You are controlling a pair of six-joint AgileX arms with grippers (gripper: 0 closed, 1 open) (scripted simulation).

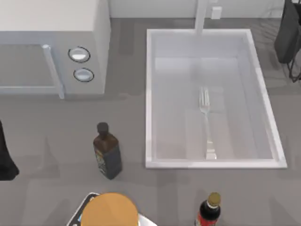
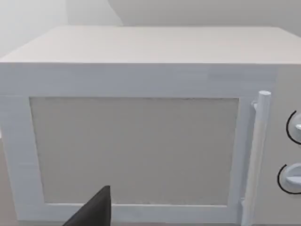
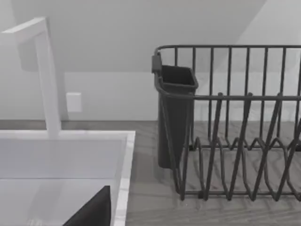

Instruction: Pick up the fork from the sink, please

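Note:
The fork (image 1: 206,123) lies flat on the floor of the sink (image 1: 149,99), about midway between its left and right walls. Its tines point toward the faucet post (image 1: 201,19) and its handle end rests near the front wall. My left arm (image 1: 5,157) sits at the table's left edge, in front of the microwave and far from the sink. A dark part of the left gripper (image 2: 94,212) faces the microwave door. A dark part of the right gripper (image 3: 94,212) hangs by the sink's rim (image 3: 123,174), with the faucet post (image 3: 47,80) beyond it.
A white microwave (image 1: 51,52) stands at the back left. A dark bottle (image 1: 107,151) stands left of the sink's front corner, and another bottle (image 1: 209,212) is at the front edge. A round tan item (image 1: 110,209) lies front centre. A dark dish rack (image 3: 225,136) stands right of the sink.

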